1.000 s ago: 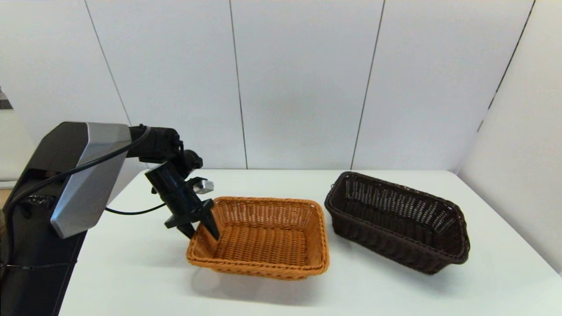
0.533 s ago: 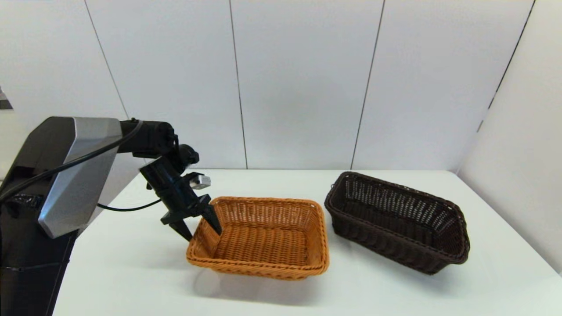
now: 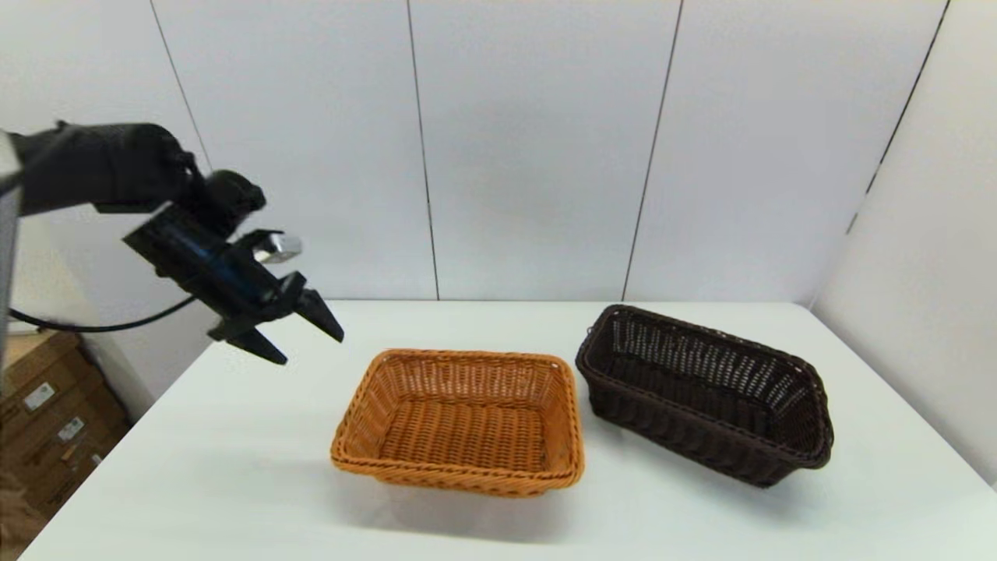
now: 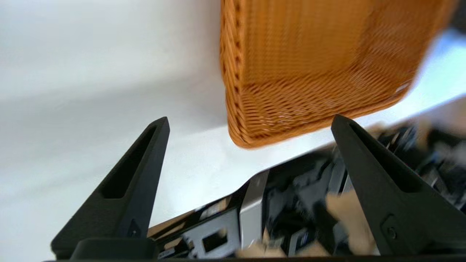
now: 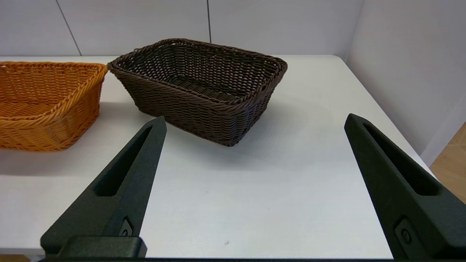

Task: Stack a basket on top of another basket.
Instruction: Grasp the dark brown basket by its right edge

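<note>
The orange-tan basket [image 3: 459,421] sits flat in the middle of the white table [image 3: 234,467]. To its right stands the dark brown basket [image 3: 705,389], turned at an angle, with a small gap between the two. My left gripper [image 3: 310,349] hangs open in the air, up and to the left of the orange-tan basket, holding nothing. The left wrist view shows that basket [image 4: 309,65] beyond the open left gripper [image 4: 250,119]. My right gripper [image 5: 255,118] is open low over the table's near right, facing the dark basket [image 5: 204,87] and the orange-tan basket [image 5: 43,102]. It is out of the head view.
Grey wall panels close off the table's far side, and a side wall [image 3: 919,273] runs along its right edge. Cardboard boxes [image 3: 47,421] stand on the floor off the table's left edge.
My left gripper has come off the orange-tan basket's left rim and risen up and to the left. Both baskets have stayed in place.
</note>
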Motion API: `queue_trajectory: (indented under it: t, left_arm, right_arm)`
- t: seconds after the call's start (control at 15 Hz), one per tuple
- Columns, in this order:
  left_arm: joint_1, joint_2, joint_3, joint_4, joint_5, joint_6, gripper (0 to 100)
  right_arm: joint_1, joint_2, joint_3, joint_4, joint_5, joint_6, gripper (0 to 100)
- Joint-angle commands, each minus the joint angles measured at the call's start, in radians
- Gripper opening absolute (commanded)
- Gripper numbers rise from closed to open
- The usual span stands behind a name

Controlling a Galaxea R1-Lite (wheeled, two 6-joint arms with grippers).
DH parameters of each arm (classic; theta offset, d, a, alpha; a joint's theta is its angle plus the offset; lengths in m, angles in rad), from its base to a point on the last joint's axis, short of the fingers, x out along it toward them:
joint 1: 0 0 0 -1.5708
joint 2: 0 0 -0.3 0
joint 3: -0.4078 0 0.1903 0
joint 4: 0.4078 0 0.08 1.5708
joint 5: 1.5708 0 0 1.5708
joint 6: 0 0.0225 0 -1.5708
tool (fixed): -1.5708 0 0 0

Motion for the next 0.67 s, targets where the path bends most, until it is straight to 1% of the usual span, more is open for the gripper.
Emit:
queue_trajectory:
  t: [0.07,0.13,0.27,0.53,0.67]
  left_arm:
    - [0.103,-0.431,0.029,-0.052,0.159,-0.165,100]
    - [0.115,-0.561,0.067,-0.085,0.189,-0.197,100]
    - [0.117,-0.791,0.165,-0.106,0.258,-0.202,100]
    - [0.118,-1.231,0.418,-0.106,0.300,-0.200,100]
    - [0.114,-1.434,0.560,-0.106,0.303,-0.187,100]
  right_arm:
    - [0.000,0.001,0.000,-0.001,0.000,-0.001,100]
    - [0.000,0.000,0.000,-0.001,0.000,-0.001,100]
    - [0.000,0.001,0.000,-0.001,0.000,-0.001,100]
    - [0.000,0.001,0.000,-0.001,0.000,-0.001,100]
    - [0.000,0.001,0.000,-0.001,0.000,0.001,100]
